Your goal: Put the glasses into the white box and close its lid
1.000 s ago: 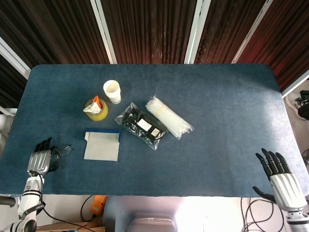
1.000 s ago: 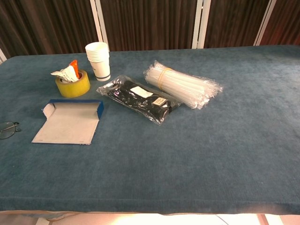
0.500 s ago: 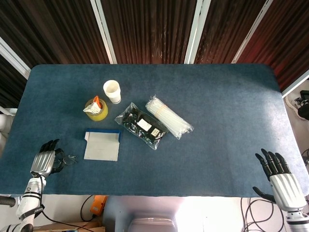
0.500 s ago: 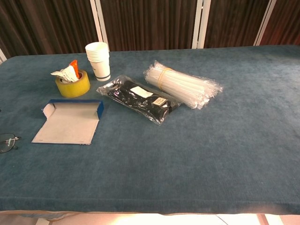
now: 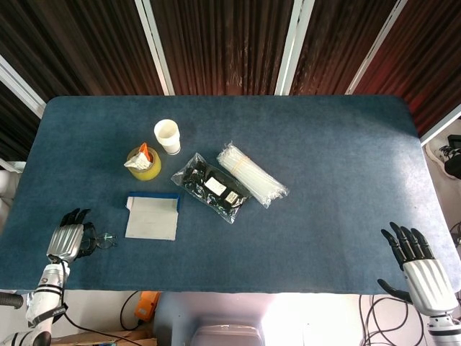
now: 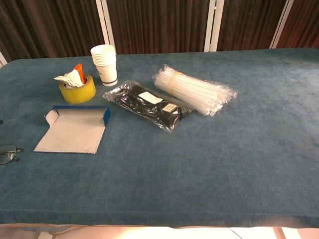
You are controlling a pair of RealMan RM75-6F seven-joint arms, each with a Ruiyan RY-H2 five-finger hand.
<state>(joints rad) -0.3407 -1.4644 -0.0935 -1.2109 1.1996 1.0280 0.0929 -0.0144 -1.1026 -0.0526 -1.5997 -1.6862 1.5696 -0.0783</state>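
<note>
From the head view, the left hand (image 5: 66,240) sits at about eight o'clock on the blue table (image 5: 324,158), its dark fingers curled around the glasses (image 5: 103,238), which stick out from it toward the white box (image 5: 152,216); whether it truly grips them I cannot tell. The box lies open and flat just to the hand's three o'clock. At four o'clock the right hand (image 5: 418,267) hovers over the table's near right corner, fingers spread and holding nothing. Near the centre lie a black packet (image 5: 211,187) and a bundle of clear straws (image 5: 251,174); a paper cup (image 5: 167,135) and yellow tape roll (image 5: 144,163) stand toward eleven o'clock. In the chest view, the glasses (image 6: 7,153) show at nine o'clock, the box (image 6: 74,129) beside them.
</note>
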